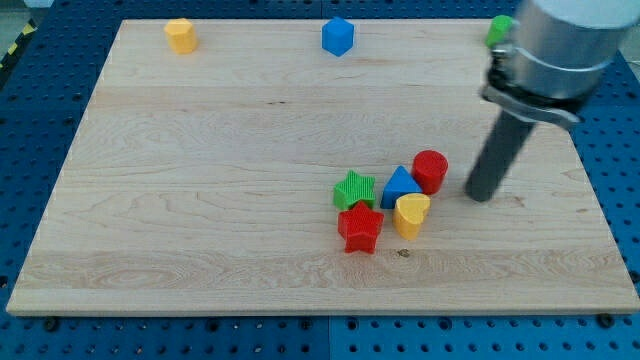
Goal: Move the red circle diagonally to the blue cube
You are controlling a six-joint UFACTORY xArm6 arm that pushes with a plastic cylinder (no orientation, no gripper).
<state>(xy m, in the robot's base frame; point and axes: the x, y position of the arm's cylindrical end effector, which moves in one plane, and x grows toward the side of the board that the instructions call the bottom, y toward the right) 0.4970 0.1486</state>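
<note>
The red circle (430, 170), a short red cylinder, stands right of the board's middle, touching the blue triangle (401, 187). The blue cube (338, 36) sits at the view's top edge, centre. My tip (481, 196) is on the board just to the right of the red circle, a small gap apart, and slightly lower in the view. The dark rod rises from it to the grey arm at the view's top right.
A green star (354, 189), a red star (360, 228) and a yellow heart (411, 213) cluster with the blue triangle. A yellow block (180, 35) sits at the top left. A green block (497, 30) is partly hidden by the arm at the top right.
</note>
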